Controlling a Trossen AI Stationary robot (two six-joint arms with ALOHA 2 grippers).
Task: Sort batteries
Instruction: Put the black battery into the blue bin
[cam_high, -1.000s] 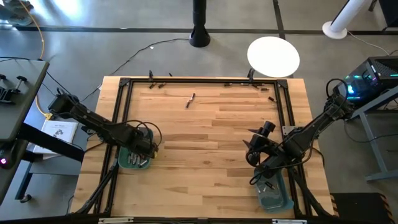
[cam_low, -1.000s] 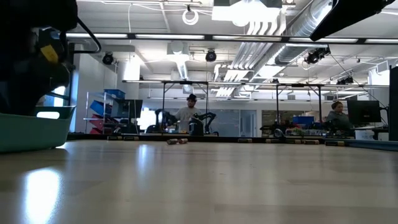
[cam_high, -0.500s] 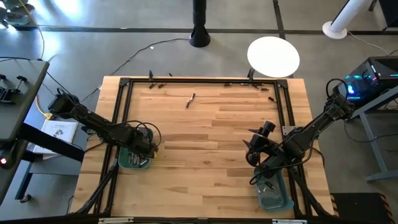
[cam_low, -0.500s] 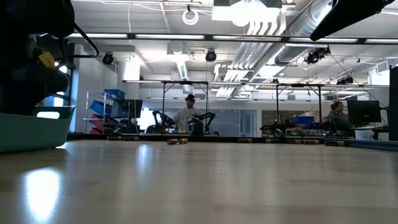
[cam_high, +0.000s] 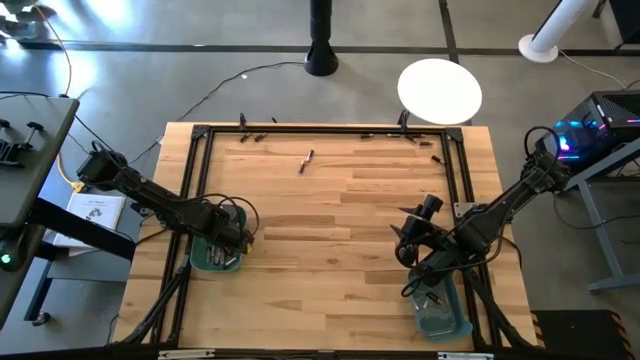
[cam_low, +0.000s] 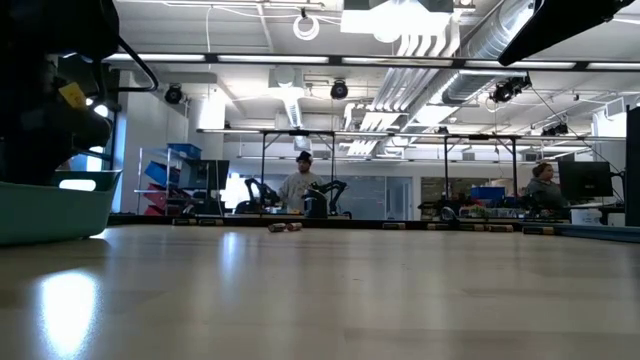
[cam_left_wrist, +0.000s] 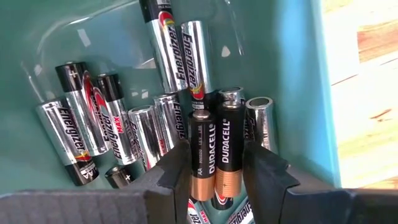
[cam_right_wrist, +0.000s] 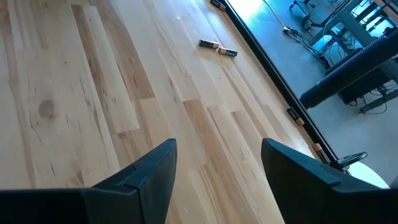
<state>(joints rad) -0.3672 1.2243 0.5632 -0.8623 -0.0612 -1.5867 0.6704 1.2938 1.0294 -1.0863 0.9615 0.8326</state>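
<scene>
My left gripper (cam_high: 230, 246) (cam_left_wrist: 216, 171) points straight down into the left teal bin (cam_high: 203, 262) (cam_low: 50, 208), shut on two black-and-copper batteries (cam_left_wrist: 215, 152) that lie side by side. Several silvery batteries (cam_left_wrist: 93, 127) lie around them on the bin's floor. My right gripper (cam_high: 405, 246) (cam_right_wrist: 217, 168) hangs open above the bare wood near the table's right side, with nothing between its fingers. A loose pair of batteries (cam_high: 306, 160) (cam_right_wrist: 217, 48) lies on the table toward the far edge. My left gripper pinches the two black-and-copper batteries together between its fingers (cam_left_wrist: 177, 171), one finger on each outer long side, at their copper ends (cam_left_wrist: 214, 180). The fingers come from above, pointing down. The batteries lie on other batteries in the bin.
A second teal bin (cam_high: 445, 318) stands at the near right, beside my right arm. More small batteries lie along the far rail (cam_high: 255, 137) (cam_high: 428, 142). A black frame (cam_high: 195, 190) borders the wooden top. People sit at desks in the room beyond (cam_low: 303, 185).
</scene>
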